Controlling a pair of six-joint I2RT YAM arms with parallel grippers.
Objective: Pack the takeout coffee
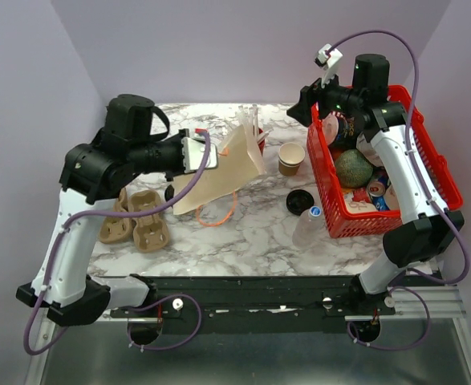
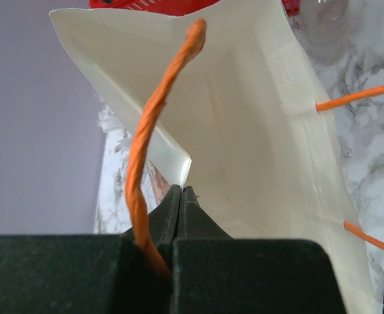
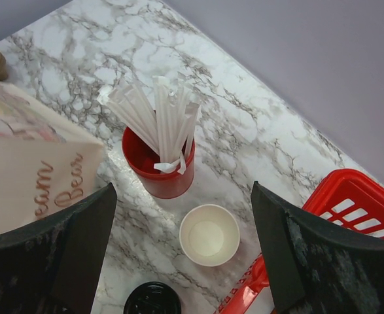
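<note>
The takeout coffee cup stands on the table without its lid. A cream paper bag [image 1: 227,164] with orange cord handles [image 2: 149,124] hangs tilted over the middle of the marble table, its mouth facing the left wrist camera. My left gripper [image 2: 180,191] is shut on the bag's near rim. My right gripper [image 3: 182,186] hovers open and empty high over the back of the table, beside the red basket [image 1: 440,164]. Below it stand the lidless tan cup [image 3: 209,234] with a white inside and a loose black lid [image 3: 152,301].
A red cup [image 3: 159,171] full of wrapped straws stands behind the bag. The basket holds an avocado [image 1: 353,167] and cans. A plastic bottle [image 1: 307,226] stands by the basket's front left corner. Brown pulp cup carriers [image 1: 139,223] sit at the left.
</note>
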